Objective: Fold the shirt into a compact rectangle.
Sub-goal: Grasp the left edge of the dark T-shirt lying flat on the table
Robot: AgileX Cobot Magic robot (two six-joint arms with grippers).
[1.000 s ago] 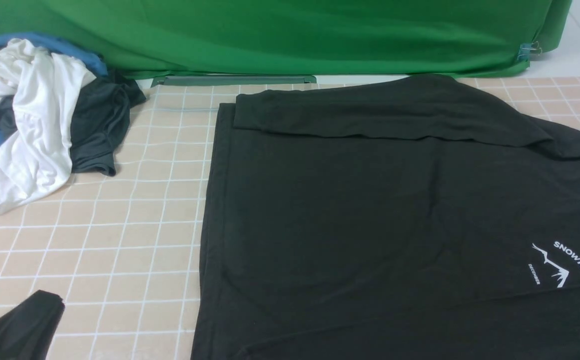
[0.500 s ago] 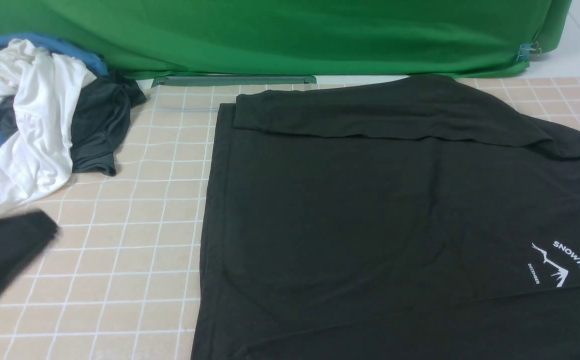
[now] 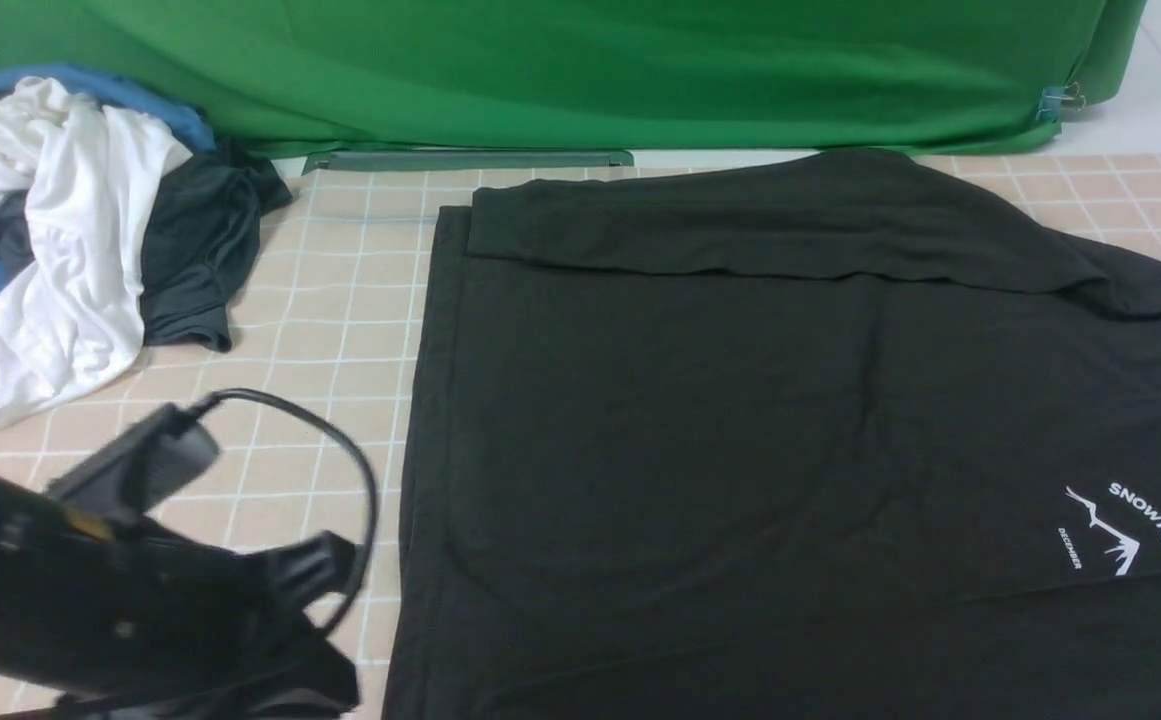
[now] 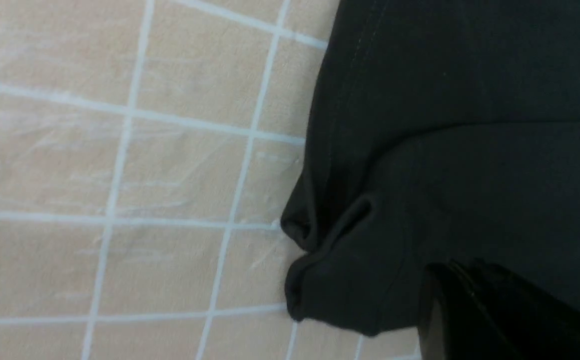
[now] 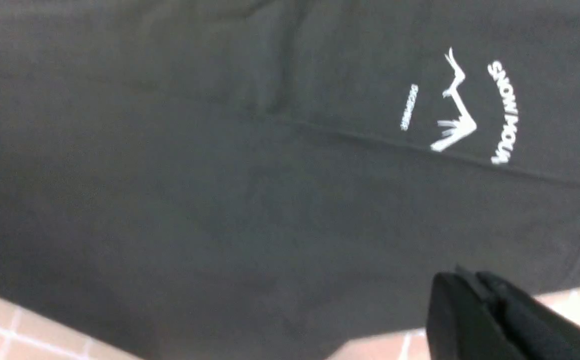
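Covering the middle and right of the tabletop (image 3: 270, 340): 1 shirt (image 3: 740, 420), black, spread flat, running off the right and near edges of the front view. 1 sleeve (image 3: 740, 225) folded in across its far edge. White mountain logo (image 3: 1105, 535) with "SNOW MOUN" lettering (image 3: 1150, 518) on its near right part.

Tabletop: beige with white grid lines, its squares showing left of the shirt.

Left hand (image 4: 452, 280): fingers pressed together, empty, near a bunched fold at the shirt's near left edge. The cloth puckers just beside the tips. Left arm (image 3: 90, 600): blurred, low over the near left tabletop, with 1 black cable (image 3: 368, 490) looping above it.

Right hand (image 5: 462, 287): outside the front view. Its wrist view shows the fingers together, tips over the shirt's near edge, near the logo. Whether cloth is caught between them cannot be told.

Far left: 1 heap of 3 garments, well apart from the shirt. White garment (image 3: 70, 230) on top, dark grey garment (image 3: 195, 250) to its right, blue garment (image 3: 90, 88) behind.

Far edge: green cloth (image 3: 540, 70) hung as backdrop, 1 clip (image 3: 1058, 100) at its right end.
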